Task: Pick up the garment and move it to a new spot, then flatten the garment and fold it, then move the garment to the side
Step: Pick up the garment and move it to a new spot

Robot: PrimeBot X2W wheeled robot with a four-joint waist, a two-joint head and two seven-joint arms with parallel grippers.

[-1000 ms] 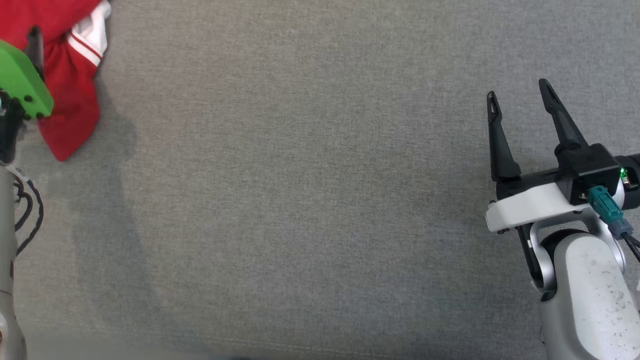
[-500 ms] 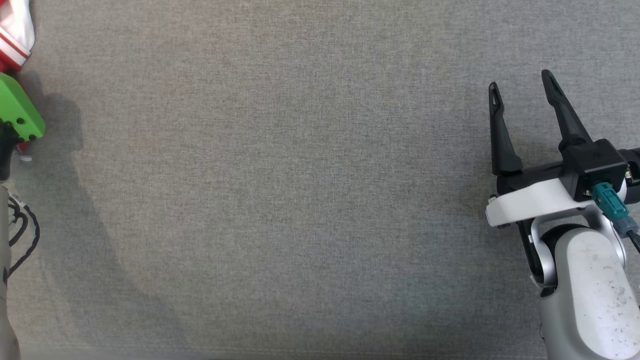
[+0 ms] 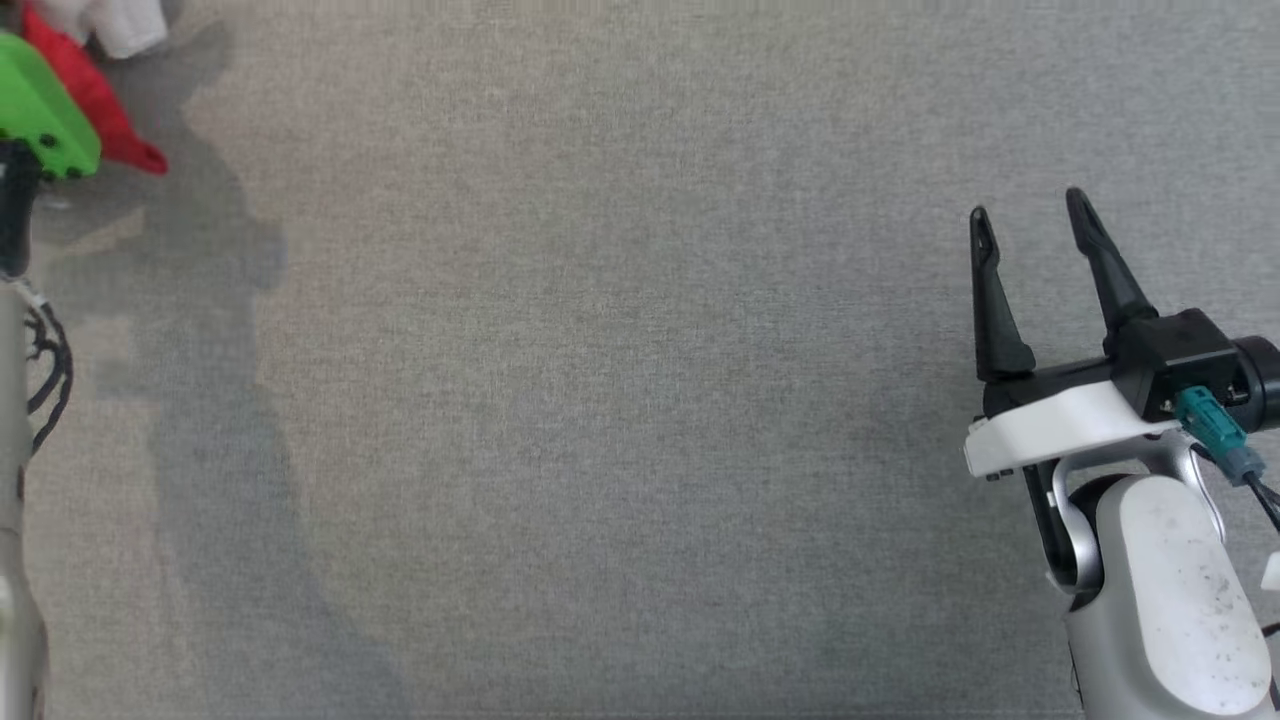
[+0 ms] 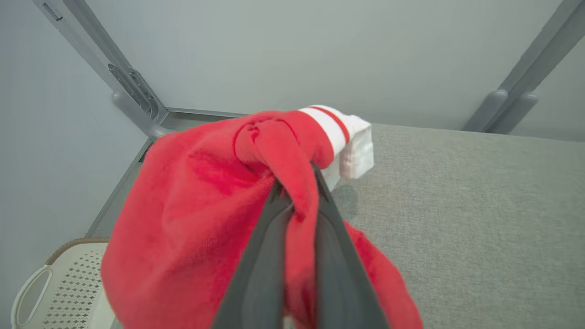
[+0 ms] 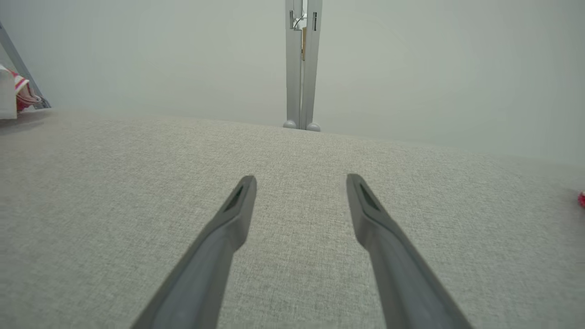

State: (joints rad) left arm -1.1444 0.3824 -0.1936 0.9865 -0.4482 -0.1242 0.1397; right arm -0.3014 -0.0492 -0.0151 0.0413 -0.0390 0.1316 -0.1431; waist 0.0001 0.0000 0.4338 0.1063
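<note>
While my left gripper [image 4: 297, 183] clamps the crumpled red garment with white striped cuff [image 4: 196, 205] at the far left corner of the grey fabric bench [image 4: 457, 205], I should lift it clear before carrying; my right gripper [image 3: 1028, 202] hangs open.

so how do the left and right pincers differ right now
The left pincer is shut on the red garment; the right pincer stands open and empty. The left pincer has cloth bunched around it, near the left edge of the grey surface; the right pincer is over bare surface at the right. Both have two long dark fingers.
</note>
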